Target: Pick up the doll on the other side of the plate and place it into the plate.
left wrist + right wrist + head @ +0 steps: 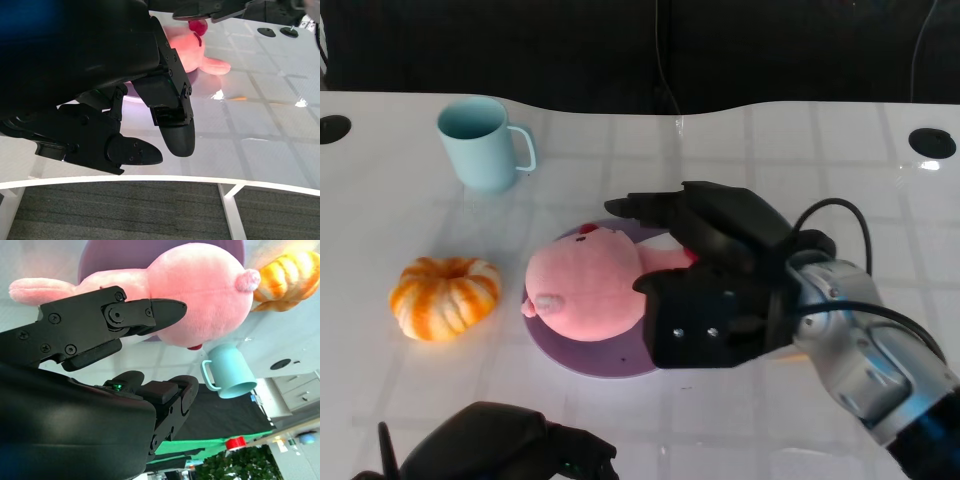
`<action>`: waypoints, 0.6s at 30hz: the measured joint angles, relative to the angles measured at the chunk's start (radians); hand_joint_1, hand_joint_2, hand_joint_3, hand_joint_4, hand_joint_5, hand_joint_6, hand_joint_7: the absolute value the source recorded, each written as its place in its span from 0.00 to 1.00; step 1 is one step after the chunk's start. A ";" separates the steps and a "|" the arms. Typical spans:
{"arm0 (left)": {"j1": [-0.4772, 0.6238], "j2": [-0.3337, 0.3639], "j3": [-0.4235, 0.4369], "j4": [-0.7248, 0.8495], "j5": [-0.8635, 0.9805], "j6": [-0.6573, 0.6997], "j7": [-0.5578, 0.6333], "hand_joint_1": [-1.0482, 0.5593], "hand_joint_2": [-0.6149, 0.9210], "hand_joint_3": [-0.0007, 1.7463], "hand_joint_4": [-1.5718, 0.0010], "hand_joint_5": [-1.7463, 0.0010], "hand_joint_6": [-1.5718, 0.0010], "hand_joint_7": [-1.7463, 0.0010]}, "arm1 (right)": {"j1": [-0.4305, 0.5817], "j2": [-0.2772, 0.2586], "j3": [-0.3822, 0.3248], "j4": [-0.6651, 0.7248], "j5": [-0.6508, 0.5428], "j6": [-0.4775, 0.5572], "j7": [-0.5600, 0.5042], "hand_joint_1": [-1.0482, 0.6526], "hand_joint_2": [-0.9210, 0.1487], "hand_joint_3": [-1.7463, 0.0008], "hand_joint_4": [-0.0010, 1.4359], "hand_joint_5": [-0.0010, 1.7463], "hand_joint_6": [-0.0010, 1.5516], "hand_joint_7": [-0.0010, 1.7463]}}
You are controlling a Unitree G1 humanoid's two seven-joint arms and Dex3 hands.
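The pink plush doll (582, 292) lies on its side in the purple plate (590, 362) at the table's middle, head toward the orange pumpkin. My right hand (712, 278) hovers over the doll's body, its fingers spread around it. In the right wrist view one finger crosses in front of the doll (205, 295), the other fingers stand apart from it, and the plate (125, 255) shows behind. My left hand (500, 445) hovers low at the table's front edge and holds nothing; its fingers (172, 127) are loosely bent above the tabletop. The doll's legs (212, 64) show beyond them.
An orange plush pumpkin (445, 296) sits left of the plate. A light blue mug (480, 142) stands behind it, handle to the right. The white table ends in a curved far edge with a dark backdrop behind. A black cable runs along my right forearm.
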 measured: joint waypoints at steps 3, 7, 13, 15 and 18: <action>-0.002 0.000 -0.001 0.001 0.000 -0.001 0.000 0.54 1.00 0.15 0.55 0.14 0.43 0.65 | 0.033 -0.022 -0.025 -0.057 0.017 -0.004 0.011 0.26 0.00 0.86 0.13 0.26 0.25 0.01; -0.007 0.000 -0.002 0.002 0.003 0.001 0.000 0.54 1.00 0.16 0.55 0.15 0.43 0.65 | 0.115 -0.071 -0.070 -0.160 0.053 -0.024 0.024 0.27 0.00 0.84 0.17 0.29 0.27 0.02; -0.016 -0.001 -0.005 0.007 0.003 0.002 0.000 0.54 1.00 0.15 0.55 0.13 0.42 0.64 | 0.242 -0.133 -0.149 -0.259 0.098 -0.062 0.024 0.30 0.00 0.85 0.23 0.37 0.32 0.04; -0.017 -0.002 -0.008 0.007 0.003 0.003 0.000 0.54 1.00 0.16 0.55 0.13 0.43 0.64 | 0.280 -0.152 -0.179 -0.288 0.112 -0.081 0.021 0.31 0.00 0.86 0.25 0.42 0.35 0.04; -0.020 -0.002 -0.009 0.007 0.004 0.005 0.000 0.54 1.00 0.15 0.55 0.13 0.43 0.64 | 0.339 -0.174 -0.222 -0.326 0.132 -0.113 0.012 0.38 0.00 0.91 0.29 0.51 0.42 0.07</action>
